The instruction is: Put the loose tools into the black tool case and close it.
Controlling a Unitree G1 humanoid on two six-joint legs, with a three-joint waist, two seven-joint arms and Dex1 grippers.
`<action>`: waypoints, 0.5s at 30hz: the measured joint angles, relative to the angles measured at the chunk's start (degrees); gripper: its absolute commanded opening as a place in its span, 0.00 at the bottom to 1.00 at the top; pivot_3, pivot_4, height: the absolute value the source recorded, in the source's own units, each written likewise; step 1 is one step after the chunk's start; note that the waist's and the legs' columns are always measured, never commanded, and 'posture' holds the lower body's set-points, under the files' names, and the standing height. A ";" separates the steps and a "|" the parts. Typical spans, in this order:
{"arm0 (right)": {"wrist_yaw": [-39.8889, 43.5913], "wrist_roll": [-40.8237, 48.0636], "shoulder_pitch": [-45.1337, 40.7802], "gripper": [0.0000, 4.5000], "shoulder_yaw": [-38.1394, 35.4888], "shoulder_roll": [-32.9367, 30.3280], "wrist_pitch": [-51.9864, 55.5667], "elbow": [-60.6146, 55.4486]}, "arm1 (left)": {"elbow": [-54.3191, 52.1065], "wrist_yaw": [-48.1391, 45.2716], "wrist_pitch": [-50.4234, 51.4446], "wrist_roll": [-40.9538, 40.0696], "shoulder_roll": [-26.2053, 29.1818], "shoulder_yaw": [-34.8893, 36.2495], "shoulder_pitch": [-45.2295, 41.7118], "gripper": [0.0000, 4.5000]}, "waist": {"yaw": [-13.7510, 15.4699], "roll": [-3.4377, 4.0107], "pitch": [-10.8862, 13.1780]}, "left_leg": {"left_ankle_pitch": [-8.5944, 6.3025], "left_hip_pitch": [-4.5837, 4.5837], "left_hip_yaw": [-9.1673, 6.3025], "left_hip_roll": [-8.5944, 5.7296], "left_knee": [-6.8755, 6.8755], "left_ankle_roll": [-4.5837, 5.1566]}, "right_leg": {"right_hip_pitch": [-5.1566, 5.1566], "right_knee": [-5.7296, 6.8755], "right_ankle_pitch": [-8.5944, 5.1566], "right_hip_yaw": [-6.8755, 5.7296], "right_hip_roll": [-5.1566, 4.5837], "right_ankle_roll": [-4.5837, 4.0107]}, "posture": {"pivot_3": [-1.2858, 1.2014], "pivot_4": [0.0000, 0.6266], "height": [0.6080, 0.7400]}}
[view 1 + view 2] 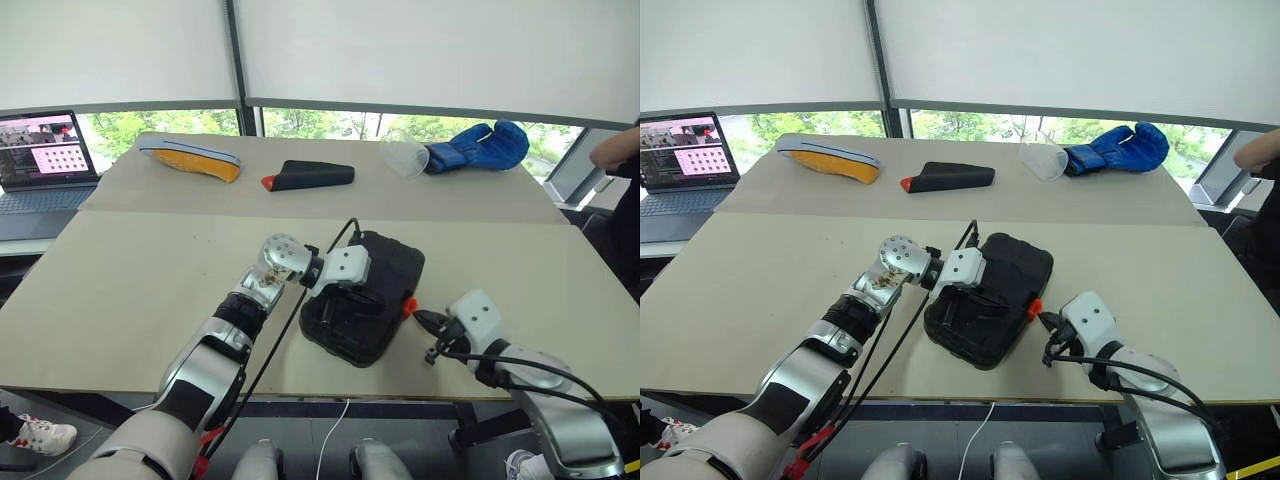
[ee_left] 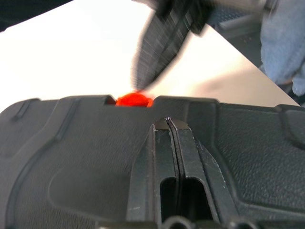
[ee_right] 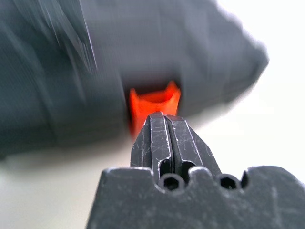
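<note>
Right claw [image 1: 1045, 322], fingers pinched together and empty, tip at orange latch [image 1: 1034, 308] of case [image 1: 990, 300], lying lid-up near table [image 1: 760, 290] front edge. Left claw [image 2: 167, 143], likewise pinched, pressing lid. Closing step; next: snap latch home.

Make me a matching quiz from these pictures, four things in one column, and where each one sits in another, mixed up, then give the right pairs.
Things:
1. rounded black plastic tool case
2. blue boxing glove
3. open laptop
4. black wedge-shaped pouch with red tip

Places:
A. far table, right end
B. near table, lid closed, under the shut left gripper
C. far left, beside the tables
D. far table, middle

Pairs: 1-B, 2-A, 3-C, 4-D. The shut right gripper points at the case's orange latch.
</note>
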 measured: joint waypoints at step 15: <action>16.60 20.34 12.00 0.51 -21.43 -13.64 9.77 -2.83 | -2.42 -6.08 19.85 -7.72 11.59 7.36 1.93 0.61 | -0.76 0.06 0.07 | 0.00 0.15 -0.03 0.03 -0.49 0.00 | -0.01 -0.02 -0.20 -0.02 0.01 -0.23 | 0.52 0.24 0.95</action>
